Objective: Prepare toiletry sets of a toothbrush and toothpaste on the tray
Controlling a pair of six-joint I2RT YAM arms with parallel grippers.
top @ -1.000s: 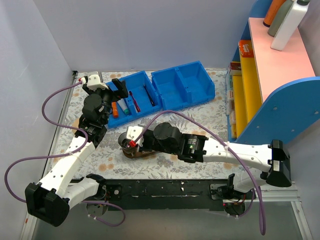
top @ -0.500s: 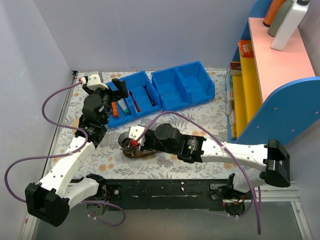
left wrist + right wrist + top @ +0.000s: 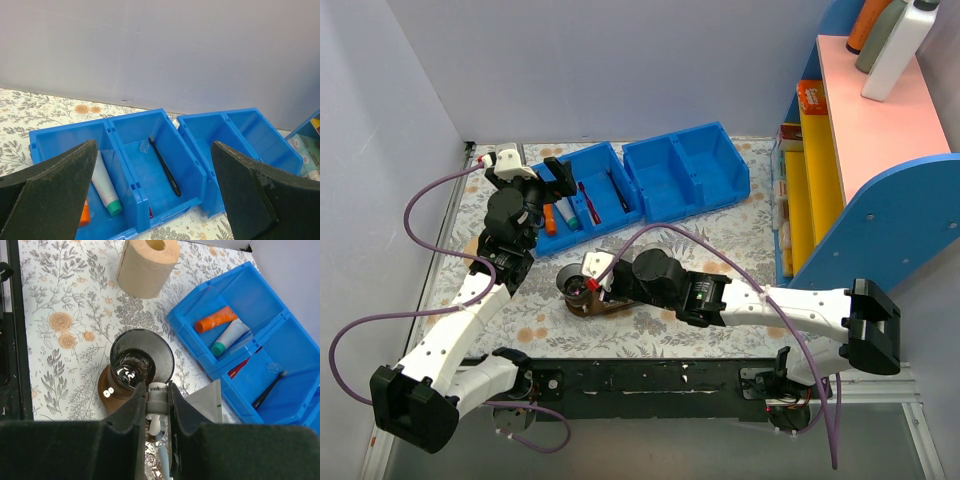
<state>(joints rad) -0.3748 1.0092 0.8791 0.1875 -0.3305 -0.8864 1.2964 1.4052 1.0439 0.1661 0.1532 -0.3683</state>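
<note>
Right gripper [image 3: 156, 386] clenched on toothbrush [image 3: 156, 424] over tray [image 3: 106, 390], cup [image 3: 165, 360] just beside on tray's end, bin [image 3: 210, 290] wall near, open tabletop [image 3: 545, 322] left of tray, left gripper [image 3: 152, 146] spread wide above bin, right arm nudged slightly since earlier.

Pale lilac walls [image 3: 620, 60] enclose a floral-patterned table [image 3: 750, 240], with a blue, pink-topped shelf unit [image 3: 890, 220] at right.

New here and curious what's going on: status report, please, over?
Left gripper open, above blue bin. Right gripper shut on the toothbrush, over the tray. Dark cup on the tray, close beside the toothbrush.
</note>
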